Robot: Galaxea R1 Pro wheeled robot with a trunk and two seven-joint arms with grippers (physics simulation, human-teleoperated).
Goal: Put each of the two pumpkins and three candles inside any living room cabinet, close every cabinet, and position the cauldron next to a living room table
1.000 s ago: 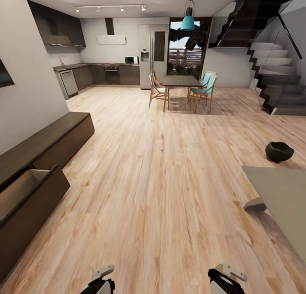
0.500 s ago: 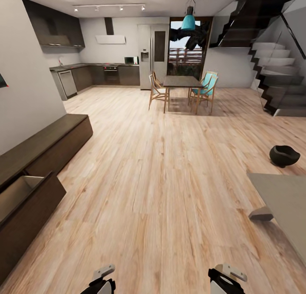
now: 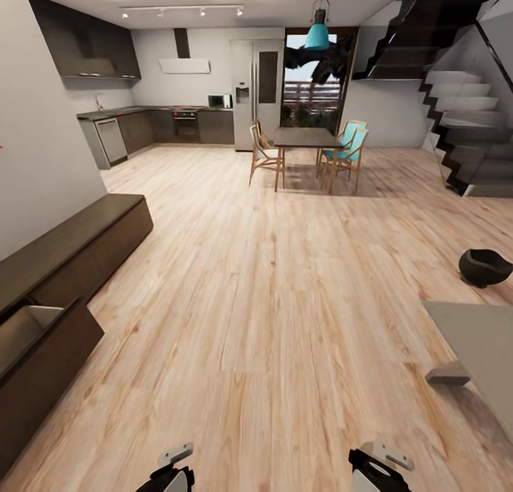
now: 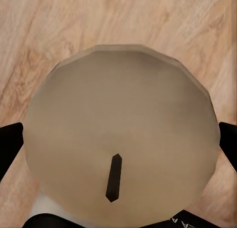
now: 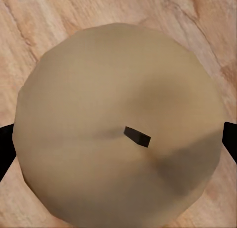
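left gripper [image 4: 118, 139]: it holds a candle [image 4: 121, 139]. the black fingertips [image 4: 9, 146] press on two opposite sides of the tan cylinder, and the dark wick points toward the camera. in the head view the gripper sits at the bottom edge, left of the middle.
right gripper [image 5: 118, 139]: it is closed around a second candle [image 5: 116, 129] in the same way, with black finger pads [image 5: 231, 139] on both flanks of it. the wick is short and dark. wooden floor is behind it.
cabinet [image 3: 71, 257]: a long low dark-brown unit along the left wall. the near section is pulled open and tilts outward, and its pale inside can be seen. the far section is shut.
cauldron [image 3: 484, 266]: a black round pot that stands on the floor [image 3: 271, 285] at the right, just beyond the far edge of the table, not touching it.
table [image 3: 477, 342]: a grey low top at the right edge, partly cut off by the frame.
farther back: a dining table [image 3: 305, 137] with chairs, a kitchen [image 3: 157, 122] at the left, stairs [image 3: 463, 107] at the right.
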